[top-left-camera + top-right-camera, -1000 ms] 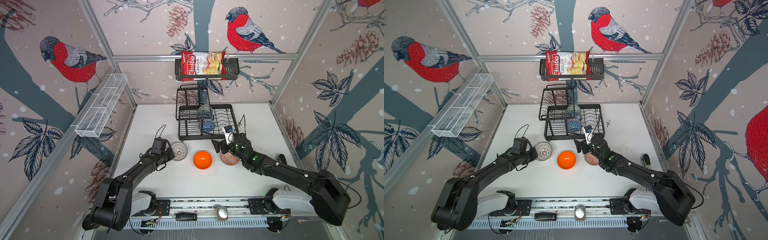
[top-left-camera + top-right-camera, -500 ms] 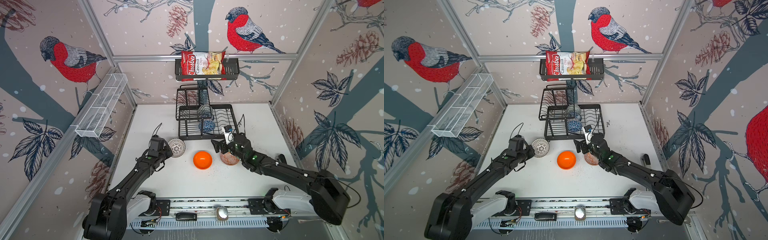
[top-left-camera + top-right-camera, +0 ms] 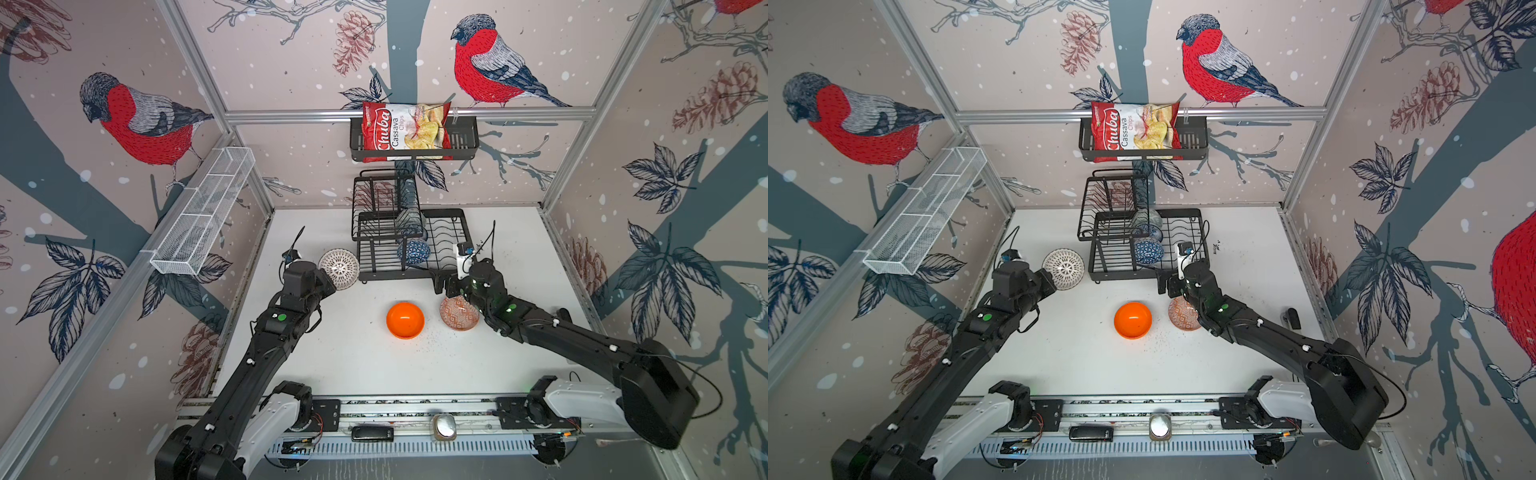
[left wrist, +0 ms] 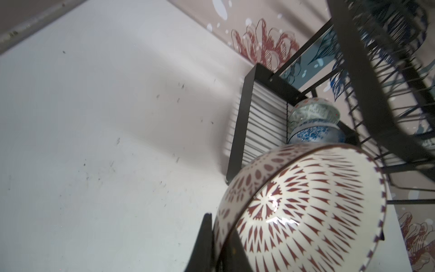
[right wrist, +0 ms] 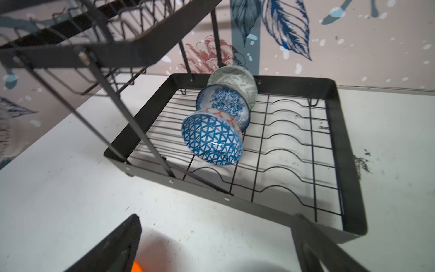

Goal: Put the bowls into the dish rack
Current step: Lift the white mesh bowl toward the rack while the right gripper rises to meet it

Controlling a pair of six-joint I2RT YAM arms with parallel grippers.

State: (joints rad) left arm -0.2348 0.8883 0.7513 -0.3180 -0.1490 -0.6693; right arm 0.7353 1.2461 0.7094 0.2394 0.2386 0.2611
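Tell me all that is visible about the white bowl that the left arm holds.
The white bowl looks like glazed ceramic, with red-brown radial marks inside and outside. The left pincer grips its rim, one finger inside and one outside. It is tilted on edge beside the dish rack's near corner.

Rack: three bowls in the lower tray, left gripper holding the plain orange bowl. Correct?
No: the left gripper holds the white radial-patterned bowl, clear in the left wrist view. The orange bowl sits free on the table. The rest is right.
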